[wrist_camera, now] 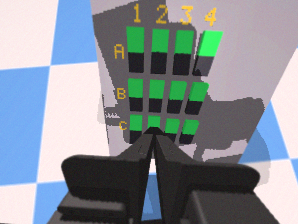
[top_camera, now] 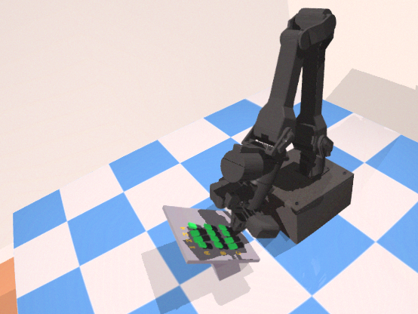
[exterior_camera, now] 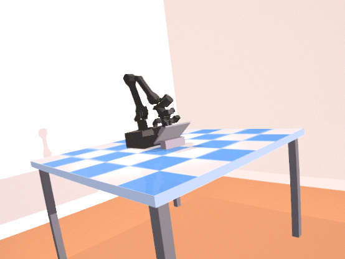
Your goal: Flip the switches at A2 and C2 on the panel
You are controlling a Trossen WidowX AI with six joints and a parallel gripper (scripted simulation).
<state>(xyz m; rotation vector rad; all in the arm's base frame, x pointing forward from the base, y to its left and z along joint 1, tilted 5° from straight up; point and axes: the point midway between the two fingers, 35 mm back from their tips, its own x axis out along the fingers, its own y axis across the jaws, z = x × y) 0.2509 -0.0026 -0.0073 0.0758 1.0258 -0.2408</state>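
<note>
The tilted grey panel carries rows A to C and columns 1 to 4 of green-and-black switches. In the wrist view each switch has its green half at the far side and its black half nearer the arm. Switch A2 shows both halves. Switch C2 shows its green half; the fingertips cover its black half. My gripper is shut and empty, its tips at C2's near end. Whether they touch it is unclear. Which ends are raised is hard to tell.
Switches C1 and C3 stand close on either side of the fingertips, with B2 just beyond. The panel sits on a small block in front of the arm's base. Arm shadow covers much of the switch area.
</note>
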